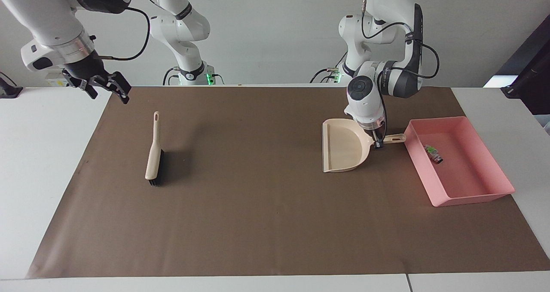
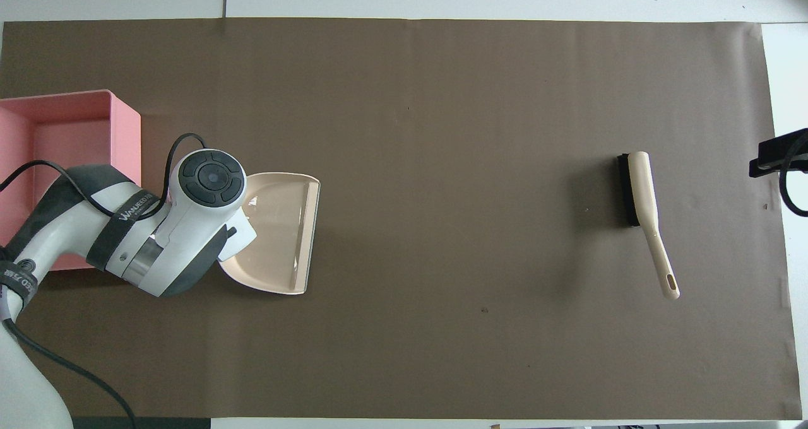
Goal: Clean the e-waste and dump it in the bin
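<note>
Left hand point(image 1: 378, 144) of yours was clamped shut on the dustpan point(image 1: 343, 145) handle, just beside the bin point(image 1: 472, 193); e-waste point(image 1: 433, 153) lay inside it. Right hand point(image 1: 105, 86), jaws spread and empty, hung over the tabletop point(image 1: 43, 154) edge, near the brush point(image 1: 153, 156).

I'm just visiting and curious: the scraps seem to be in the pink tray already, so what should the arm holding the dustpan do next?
Probably let go: the left gripper grips the dustpan handle, the dustpan looks empty, and the e-waste lies in the bin.
</note>
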Controlling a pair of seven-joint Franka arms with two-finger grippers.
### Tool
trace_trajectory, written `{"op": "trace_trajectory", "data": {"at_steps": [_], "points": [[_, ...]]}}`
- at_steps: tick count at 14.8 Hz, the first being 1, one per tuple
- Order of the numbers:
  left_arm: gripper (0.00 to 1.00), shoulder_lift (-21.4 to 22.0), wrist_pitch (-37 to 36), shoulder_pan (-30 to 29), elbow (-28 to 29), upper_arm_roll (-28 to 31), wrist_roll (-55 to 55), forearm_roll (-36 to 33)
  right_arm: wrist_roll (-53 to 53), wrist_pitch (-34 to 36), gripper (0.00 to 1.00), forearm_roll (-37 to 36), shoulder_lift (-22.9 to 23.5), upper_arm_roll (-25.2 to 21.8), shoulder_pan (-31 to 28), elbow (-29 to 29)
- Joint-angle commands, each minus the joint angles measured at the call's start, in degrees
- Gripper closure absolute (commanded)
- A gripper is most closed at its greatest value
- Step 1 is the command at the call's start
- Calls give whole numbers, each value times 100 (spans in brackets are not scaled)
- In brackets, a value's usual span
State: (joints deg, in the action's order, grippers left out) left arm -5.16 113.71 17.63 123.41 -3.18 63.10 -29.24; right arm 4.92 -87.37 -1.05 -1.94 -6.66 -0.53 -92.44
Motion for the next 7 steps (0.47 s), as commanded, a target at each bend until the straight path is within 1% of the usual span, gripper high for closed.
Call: {"op": "trace_trajectory", "data": {"at_steps": [1, 2, 4, 5, 7], "points": [[56, 59, 90, 92, 70, 98, -254, 68, 53, -8, 0, -71, -132, 227, -167, -143], [42, 85, 90, 92, 69, 98, -263, 76, 53, 1, 0, -71, -140, 218, -141, -143], [26, 225, 3, 48, 26, 98, -394, 77, 53, 1, 0, -53, -149, 218, -114, -143], [16, 356, -102, 30, 26, 98, -673, 77, 53, -8, 0, -36, -158, 209, -114, -152], [6, 559, -296, -31, 17, 116, -1201, 77, 53, -8, 0, -27, -167, 209, -106, -152]]}}
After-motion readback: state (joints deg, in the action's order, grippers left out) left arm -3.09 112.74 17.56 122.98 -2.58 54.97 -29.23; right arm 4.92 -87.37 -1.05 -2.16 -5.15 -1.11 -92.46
